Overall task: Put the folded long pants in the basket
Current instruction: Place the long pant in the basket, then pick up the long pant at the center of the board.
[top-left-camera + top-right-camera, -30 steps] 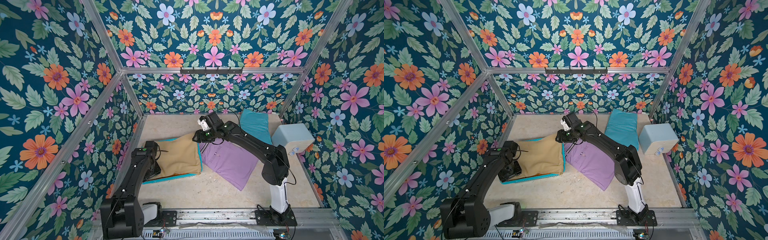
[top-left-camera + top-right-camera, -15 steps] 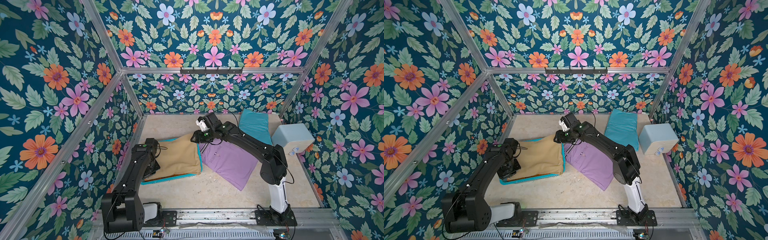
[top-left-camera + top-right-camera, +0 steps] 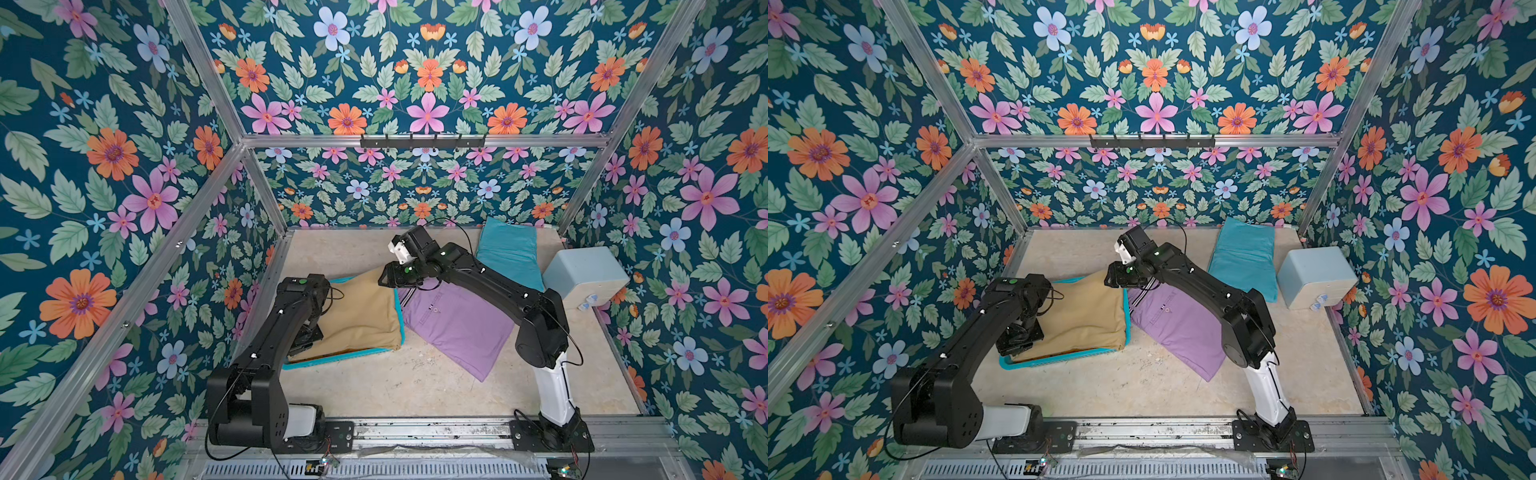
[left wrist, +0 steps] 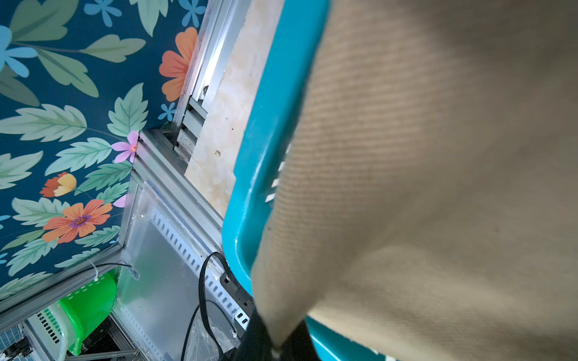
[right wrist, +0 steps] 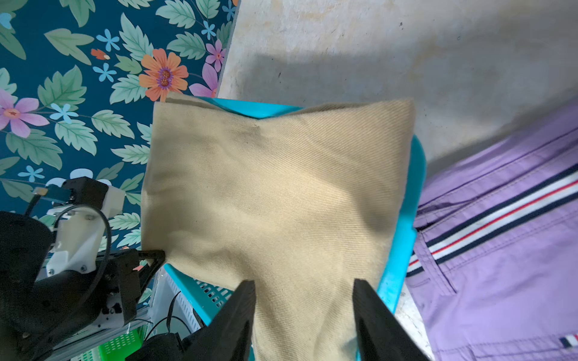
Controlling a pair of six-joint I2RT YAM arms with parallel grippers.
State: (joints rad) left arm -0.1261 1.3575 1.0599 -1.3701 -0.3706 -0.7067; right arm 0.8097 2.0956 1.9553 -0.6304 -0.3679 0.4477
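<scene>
Nearest me, the left pincer [image 4: 275, 345] was clamped shut on the near left corner of the tan pants [image 3: 361, 316], just over the rim of the basket [image 5: 406, 225]. The tan pants lay spread across the teal basket, covering almost all of it, with their edges riding on the rim. At the far right corner, the right pincer [image 5: 303, 284] had its fingers partly apart with tan cloth below the gap, and it gripped nothing. Just right of the basket, the lilac pants [image 3: 457, 328] lay flat on the worktop [image 3: 395, 390]. Farther back, the turquoise pants [image 3: 509, 257] lay by the rear wall, with a pale blue box [image 3: 582, 278] beside them.
</scene>
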